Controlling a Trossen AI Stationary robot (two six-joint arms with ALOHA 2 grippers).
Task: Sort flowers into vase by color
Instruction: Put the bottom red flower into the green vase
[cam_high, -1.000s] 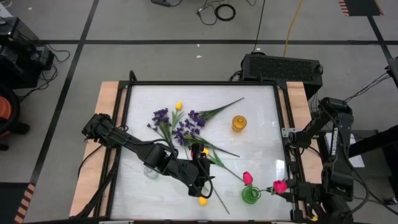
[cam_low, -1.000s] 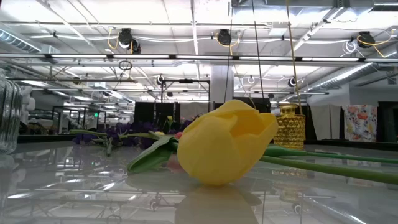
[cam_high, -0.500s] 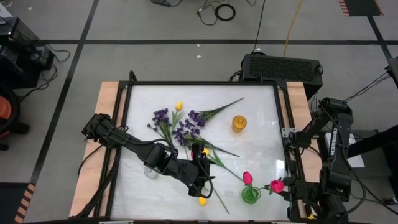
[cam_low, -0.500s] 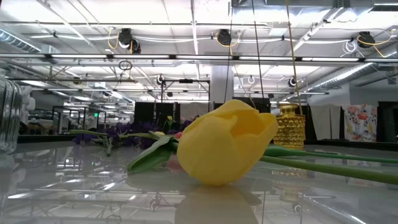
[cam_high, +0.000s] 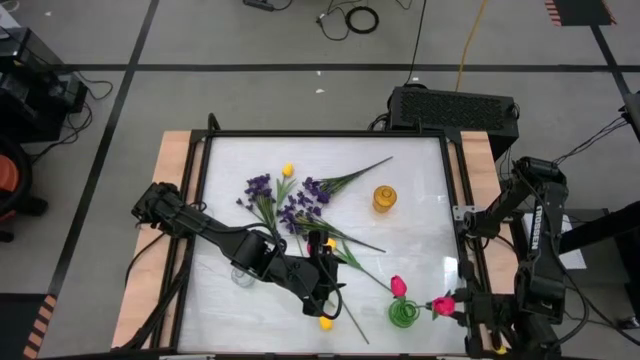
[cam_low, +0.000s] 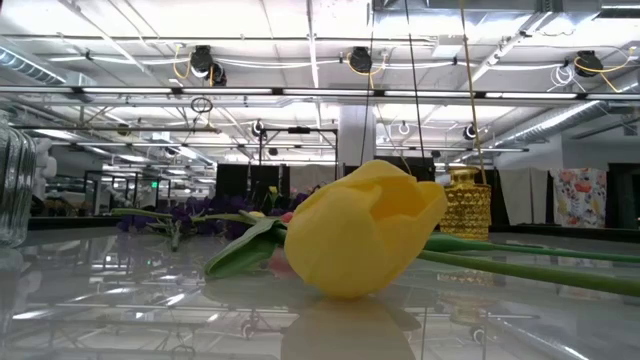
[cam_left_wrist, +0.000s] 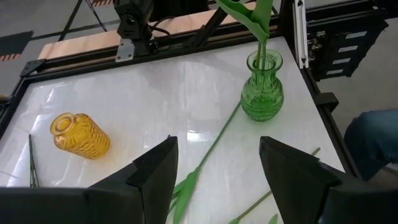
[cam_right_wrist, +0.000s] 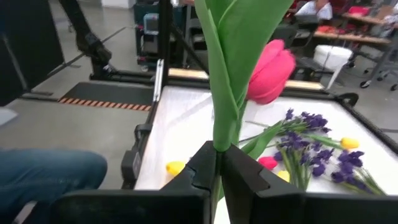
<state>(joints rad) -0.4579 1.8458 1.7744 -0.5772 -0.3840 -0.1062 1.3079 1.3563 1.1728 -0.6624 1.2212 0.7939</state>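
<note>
Room: workshop floor w/ taped lines and cables; low view shows ceiling lights and pipes behind the table.
Table (cam_high: 420, 180): white glossy top, dark frame, wood strips along both sides.
Clear vase (cam_high: 241, 273): near left edge, partly under left arm; also at far left of low view.
Left gripper (cam_high: 327, 292): high over front-centre of table, fingers spread wide, nothing between them; left wrist view shows a green stem on the table between and beyond the fingers.
Purple sprigs (cam_high: 290, 205): lying flat mid-table, left of centre, stems fanning to the right.
Yellow tulip, back (cam_high: 288, 170): lying just beside the sprigs, far side.
Yellow tulip, front (cam_high: 326, 323): head near front edge, just below left gripper; fills centre of low view, lying on its side w/ stem trailing off right.
Yellow vase (cam_high: 384, 198): right of the sprigs, upright in low view.
Green vase (cam_high: 404, 314): front right, upright, one pink tulip (cam_high: 398, 286) standing in it.
Second pink tulip (cam_high: 443, 302): just right of green vase, near front-right table corner, stem held by right gripper.
Right gripper (cam_high: 470, 312): at front-right edge of table, fingers pinched narrow on that tulip's stem; right wrist view shows stem and leaf rising from between the closed fingers, bloom above.
Person: blue-clad limb at edge of both wrist views, beside the table.
</note>
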